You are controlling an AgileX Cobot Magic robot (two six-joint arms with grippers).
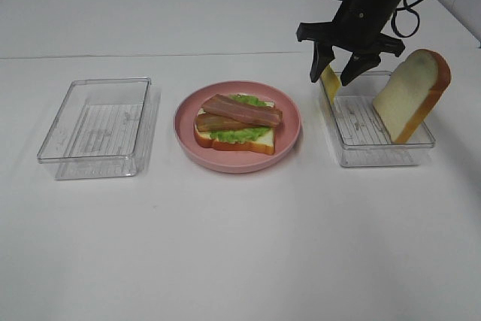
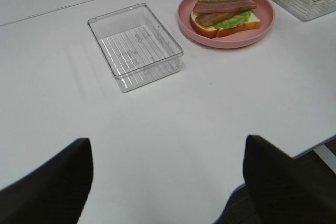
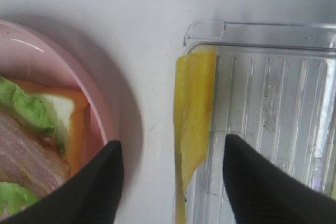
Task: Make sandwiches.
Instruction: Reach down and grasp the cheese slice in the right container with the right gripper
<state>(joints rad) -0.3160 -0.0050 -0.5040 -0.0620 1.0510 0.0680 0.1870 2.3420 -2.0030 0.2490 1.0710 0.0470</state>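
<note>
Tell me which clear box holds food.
The right-hand box, under the right claw: cheese slice and leaning bread slice inside. The left box shows only its ribbed floor.

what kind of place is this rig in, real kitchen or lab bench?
Probably a lab demo bench, not a kitchen: plain white table, toy open sandwich of bread, lettuce and bacon on a pink round plate, and two clear plastic boxes.

The empty tray [image 1: 98,129] is clear, glossy ribbed plastic, the plate [image 1: 186,122] smooth, the table [image 1: 240,246] matt, the bread slice [image 1: 412,94] foam-like.
</note>
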